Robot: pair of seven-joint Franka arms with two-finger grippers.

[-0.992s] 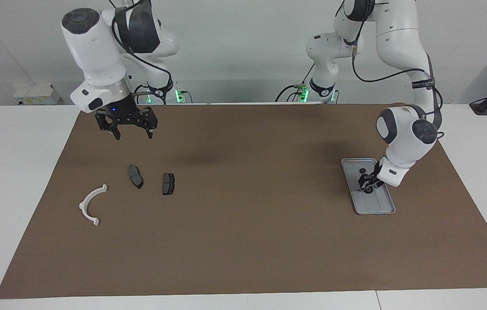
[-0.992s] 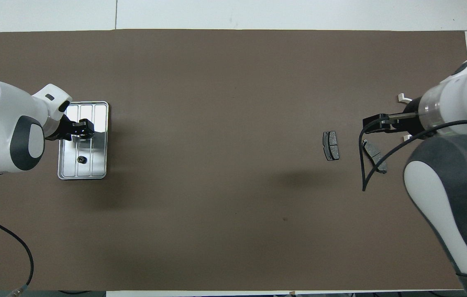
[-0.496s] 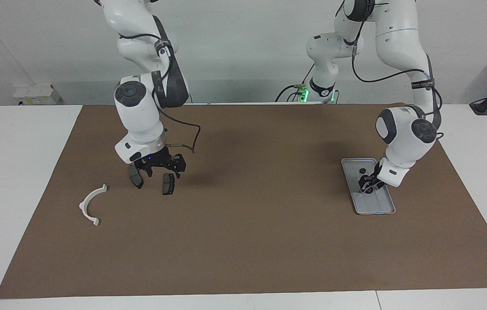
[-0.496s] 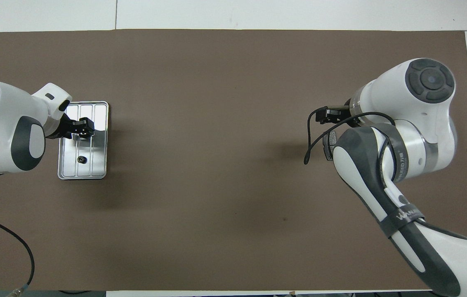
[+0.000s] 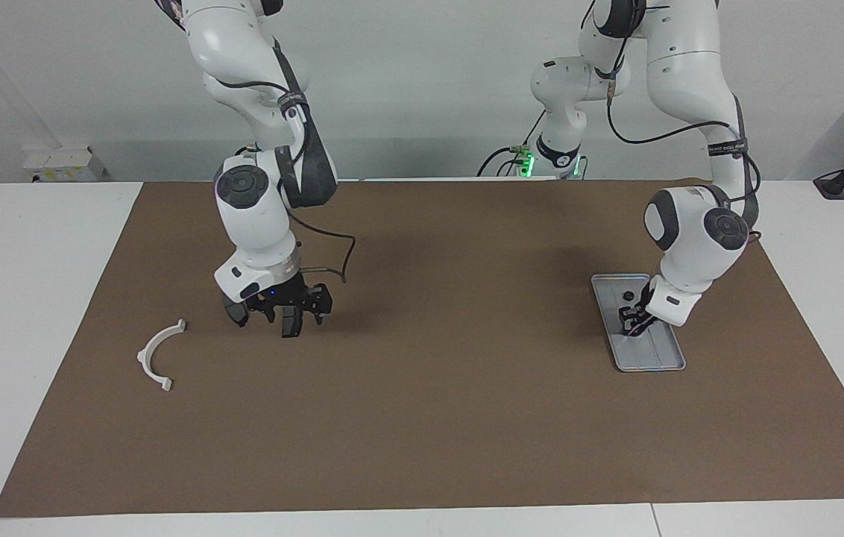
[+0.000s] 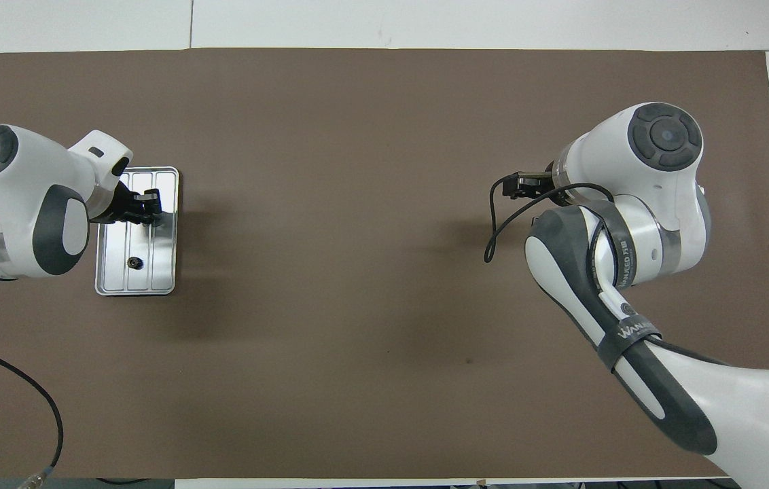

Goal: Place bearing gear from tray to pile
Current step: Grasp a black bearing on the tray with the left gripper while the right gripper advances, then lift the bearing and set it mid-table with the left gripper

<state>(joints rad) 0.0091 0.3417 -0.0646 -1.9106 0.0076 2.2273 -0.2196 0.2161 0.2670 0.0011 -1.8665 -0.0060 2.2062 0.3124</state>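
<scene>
Left gripper (image 5: 631,326) sits low inside the tray (image 5: 660,358), apparently closing on a small dark part; hold unconfirmed. Right gripper (image 5: 286,317), jaws wide, hangs over the pads (image 5: 289,326).

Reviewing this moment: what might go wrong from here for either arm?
1. The left gripper is down inside the tray, while one small gear lies apart from it, nearer to the robots. Whether it has caught anything cannot be seen, so it may lift empty or drag the light tray.
2. The right gripper hangs open, low over the dark pads. It may knock them or block the drop-off spot.
</scene>
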